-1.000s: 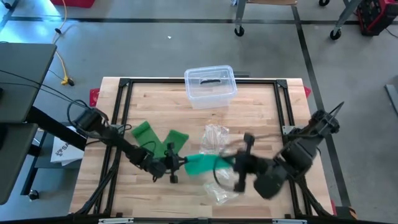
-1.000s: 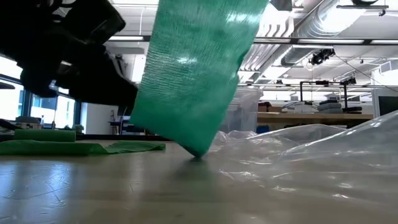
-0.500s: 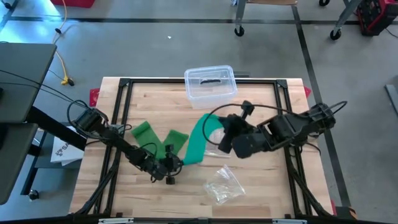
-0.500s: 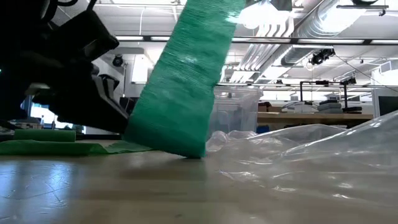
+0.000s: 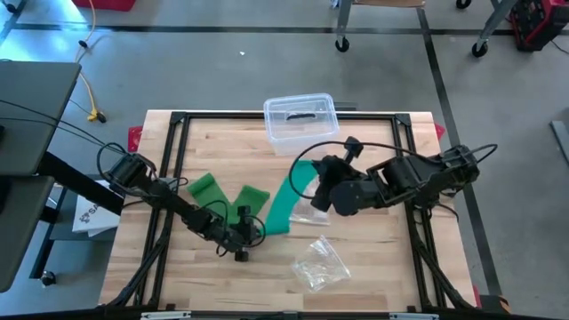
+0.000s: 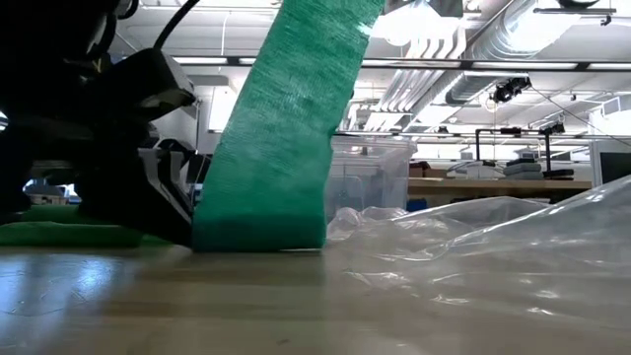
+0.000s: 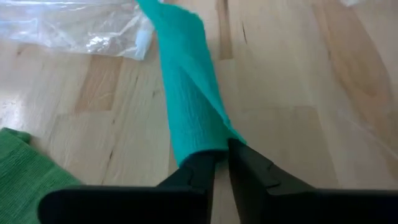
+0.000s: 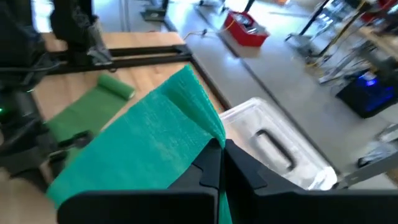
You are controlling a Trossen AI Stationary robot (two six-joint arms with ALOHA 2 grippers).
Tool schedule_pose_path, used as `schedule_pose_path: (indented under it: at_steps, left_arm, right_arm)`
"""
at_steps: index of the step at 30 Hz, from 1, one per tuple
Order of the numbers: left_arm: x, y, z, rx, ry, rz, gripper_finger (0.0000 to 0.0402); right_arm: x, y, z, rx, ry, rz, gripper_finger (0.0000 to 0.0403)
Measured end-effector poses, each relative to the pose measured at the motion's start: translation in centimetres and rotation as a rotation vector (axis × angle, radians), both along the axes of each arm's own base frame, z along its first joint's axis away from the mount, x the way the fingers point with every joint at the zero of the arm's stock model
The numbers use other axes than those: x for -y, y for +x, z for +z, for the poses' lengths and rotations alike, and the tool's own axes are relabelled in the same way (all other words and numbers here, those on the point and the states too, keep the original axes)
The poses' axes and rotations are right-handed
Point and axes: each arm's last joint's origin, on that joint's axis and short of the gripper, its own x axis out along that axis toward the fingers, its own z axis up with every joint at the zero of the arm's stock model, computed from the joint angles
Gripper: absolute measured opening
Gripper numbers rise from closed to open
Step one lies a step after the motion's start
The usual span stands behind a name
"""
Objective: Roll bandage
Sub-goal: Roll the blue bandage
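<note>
bandage (image 5: 286, 203): a teal strip hanging over the middle of the bench (image 5: 373, 267), one end low near the left arm, the other lifted toward the right arm.
why lifted: held at both ends, it hangs slack but mostly clear of the bench, which should make rolling from the low end easier.
left fingers (image 7: 222, 167): nearly together at the strip's low end, which lies curled against them; whether they clamp it or only touch it, i cannot tell.
right fingers (image 8: 219, 163): closed on the raised end, pinching a corner so the cloth hangs away in a slope.
low end: in the low view its bottom edge sits flat on the wood, beside the left arm's dark body.
bandage texture: fine crinkled weave, soft, slightly see-through at the edges, folding lengthwise into a loose tube near the left fingers.
other bandages (image 5: 213, 189): two darker green strips lying flat nearby, one with a rolled end.
plastic wrap (image 5: 322, 263): clear, crumpled, shiny, loose on the bench close to the strip.
plastic box (image 5: 300, 123): clear, lidded, rounded corners, at the far edge.
bench surface: pale jointed wood, smooth, framed by black rails.
</note>
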Motion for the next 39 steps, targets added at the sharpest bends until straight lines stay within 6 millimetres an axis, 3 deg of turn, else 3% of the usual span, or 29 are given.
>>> schedule_pose_path:
  at_steps: [15,25,32,39]
  left_arm:
    - [0.0,-0.3,-0.2,-0.056,0.046,-0.057,0.0134]
    - [0.1,-0.2,-0.2,-0.049,0.047,-0.084,0.0185]
    - [0.1,0.1,0.0,-0.015,0.016,-0.089,0.0187]
    - [0.2,0.4,0.3,0.038,-0.015,-0.081,0.0163]
  right_arm:
    - [-0.6,-0.3,-0.3,-0.037,-0.022,0.025,0.0]
    - [-1.5,-0.6,1.5,0.025,-0.033,0.102,0.0]
    - [-3.2,0.0,3.2,0.131,-0.038,0.255,0.0]
    - [-3.4,0.1,3.3,0.145,-0.006,0.288,0.0]
